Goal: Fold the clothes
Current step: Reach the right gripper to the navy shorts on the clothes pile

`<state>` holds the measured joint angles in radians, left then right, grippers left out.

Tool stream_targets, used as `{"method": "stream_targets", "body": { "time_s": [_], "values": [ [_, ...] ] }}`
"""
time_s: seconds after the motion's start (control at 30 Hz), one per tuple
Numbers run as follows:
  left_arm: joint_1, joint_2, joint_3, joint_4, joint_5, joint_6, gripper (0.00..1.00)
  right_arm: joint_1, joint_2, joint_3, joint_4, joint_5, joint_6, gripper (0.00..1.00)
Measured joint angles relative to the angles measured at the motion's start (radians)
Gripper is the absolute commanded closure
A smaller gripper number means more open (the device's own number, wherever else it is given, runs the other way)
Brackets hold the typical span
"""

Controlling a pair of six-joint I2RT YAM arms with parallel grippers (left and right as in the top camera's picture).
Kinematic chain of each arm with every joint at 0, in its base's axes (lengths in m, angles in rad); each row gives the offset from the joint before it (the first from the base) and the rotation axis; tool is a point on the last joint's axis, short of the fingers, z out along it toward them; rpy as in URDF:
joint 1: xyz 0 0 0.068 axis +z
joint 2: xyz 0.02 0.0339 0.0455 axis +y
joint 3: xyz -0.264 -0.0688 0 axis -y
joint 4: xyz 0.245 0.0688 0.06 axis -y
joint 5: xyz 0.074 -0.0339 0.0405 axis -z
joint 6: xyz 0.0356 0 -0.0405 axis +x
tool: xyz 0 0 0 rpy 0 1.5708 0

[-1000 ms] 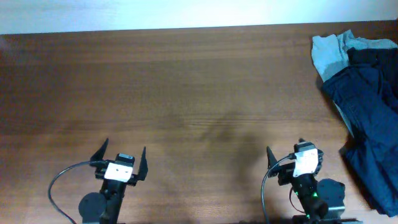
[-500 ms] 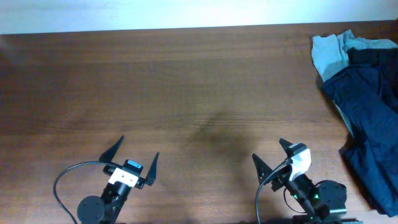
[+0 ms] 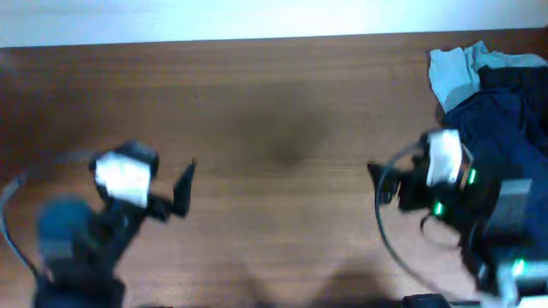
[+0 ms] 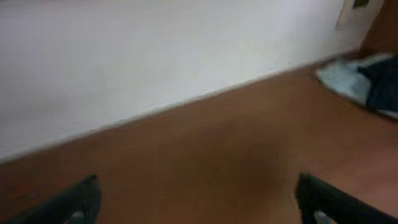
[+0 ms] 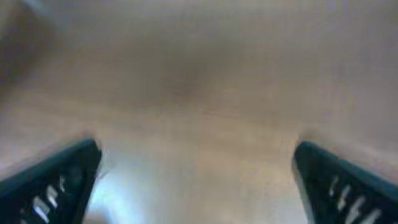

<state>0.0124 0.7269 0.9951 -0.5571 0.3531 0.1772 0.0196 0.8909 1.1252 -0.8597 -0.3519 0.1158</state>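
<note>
The clothes lie in a heap at the table's far right: a pale grey-blue piece [image 3: 449, 73], a black one [image 3: 514, 79] and the dark navy garment [image 3: 505, 124] below them. My left gripper [image 3: 158, 192] is open and empty over bare table at the left. My right gripper [image 3: 401, 184] is open and empty just left of the navy garment, its arm lying over that garment's lower part. In the left wrist view the open gripper [image 4: 199, 205] faces the wall, with the clothes [image 4: 351, 78] far to the upper right. The right wrist view shows the open gripper [image 5: 199, 180] above blurred table only.
The brown wooden table [image 3: 274, 103] ends at a white wall [image 3: 257, 17] along the back. Black cables [image 3: 385, 231] loop from both arms near the front edge. The frames are motion-blurred.
Both arms have risen from their low rest poses at the front edge and moved slightly forward. The right one now reaches the navy garment's edge. Both grippers stay open.
</note>
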Motion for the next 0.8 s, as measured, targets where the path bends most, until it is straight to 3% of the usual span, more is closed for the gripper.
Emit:
{"method": "stream_targets", "body": {
  "time_s": [0.07, 0.2, 0.4, 0.47, 0.63, 0.8],
  "values": [
    [0.0, 0.141, 0.144, -0.093, 0.006, 0.0, 0.01, 0.0, 0.157, 0.217, -0.079, -0.008, -0.018, 0.02],
    [0.0, 0.421, 0.433, -0.253, 0.039, -0.007, 0.01, 0.0, 0.329, 0.424, -0.211, -0.026, -0.037, 0.02],
    [0.0, 0.565, 0.458, -0.294, 0.132, -0.014, 0.0, -0.032, 0.566, 0.552, -0.319, 0.127, 0.051, 0.01],
    [0.0, 0.61, 0.458, -0.292, 0.155, -0.014, 0.01, -0.109, 0.705, 0.58, -0.335, 0.235, 0.122, 0.01],
    [0.0, 0.628, 0.458, -0.292, 0.154, -0.014, 0.01, -0.302, 1.004, 0.599, -0.204, 0.356, 0.251, 0.0],
    [0.0, 0.64, 0.458, -0.292, 0.144, -0.014, 0.01, -0.354, 1.151, 0.596, -0.042, 0.387, 0.295, 0.06]
  ]
}}
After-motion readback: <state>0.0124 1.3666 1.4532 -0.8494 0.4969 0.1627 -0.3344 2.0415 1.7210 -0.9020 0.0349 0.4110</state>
